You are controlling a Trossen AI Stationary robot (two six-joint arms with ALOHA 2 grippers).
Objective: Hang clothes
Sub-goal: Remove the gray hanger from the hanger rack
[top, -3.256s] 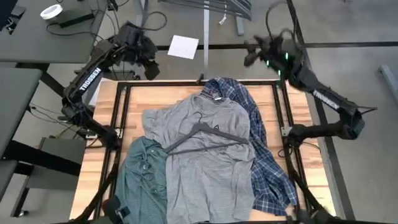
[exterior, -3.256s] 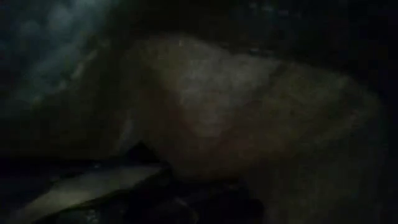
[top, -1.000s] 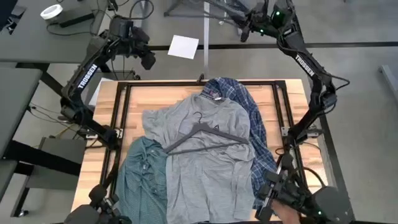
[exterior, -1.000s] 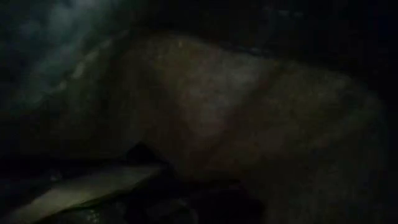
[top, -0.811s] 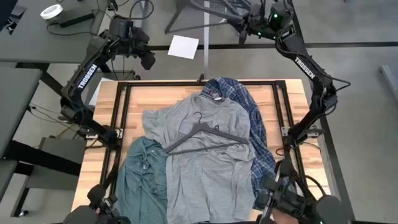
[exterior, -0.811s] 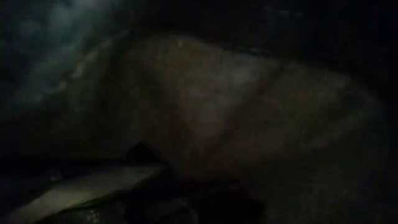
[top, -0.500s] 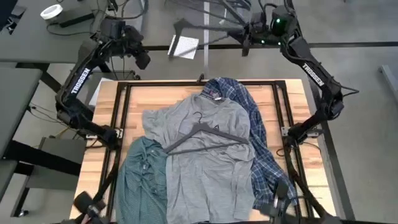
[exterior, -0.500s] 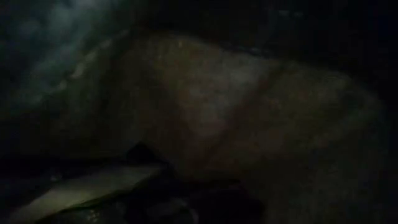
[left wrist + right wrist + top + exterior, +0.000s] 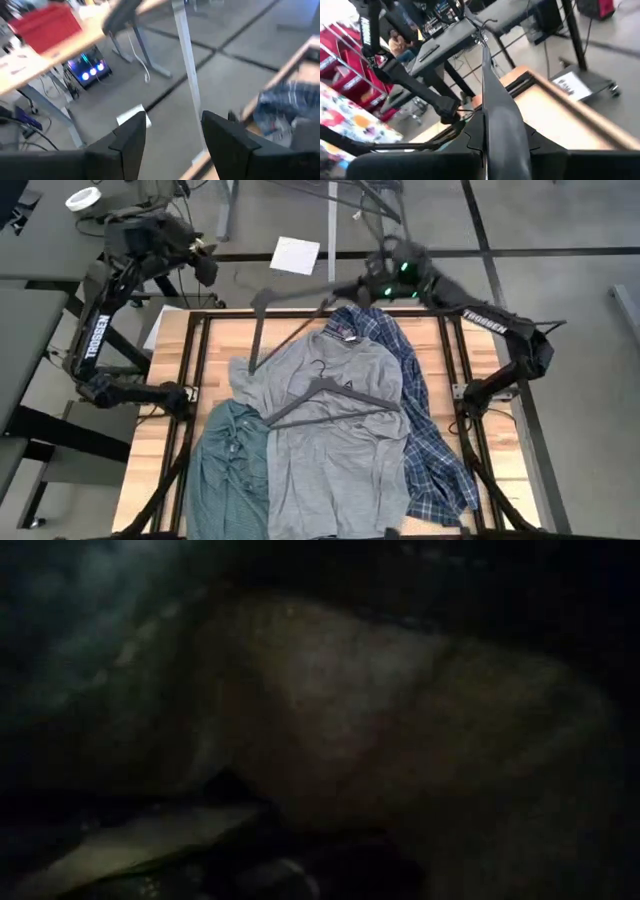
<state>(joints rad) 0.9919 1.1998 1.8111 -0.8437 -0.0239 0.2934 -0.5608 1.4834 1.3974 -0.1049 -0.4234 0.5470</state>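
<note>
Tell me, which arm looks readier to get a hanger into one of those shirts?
The right one, probably. Its tool is shut on a dark hanger held over the table's far edge, just above the grey shirt. The left tool is open and empty, off beyond the table's corner.

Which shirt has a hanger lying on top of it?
The grey long-sleeve tee in the middle. A dark hanger lies across its chest; the green shirt and plaid shirt beside it have none.
</note>
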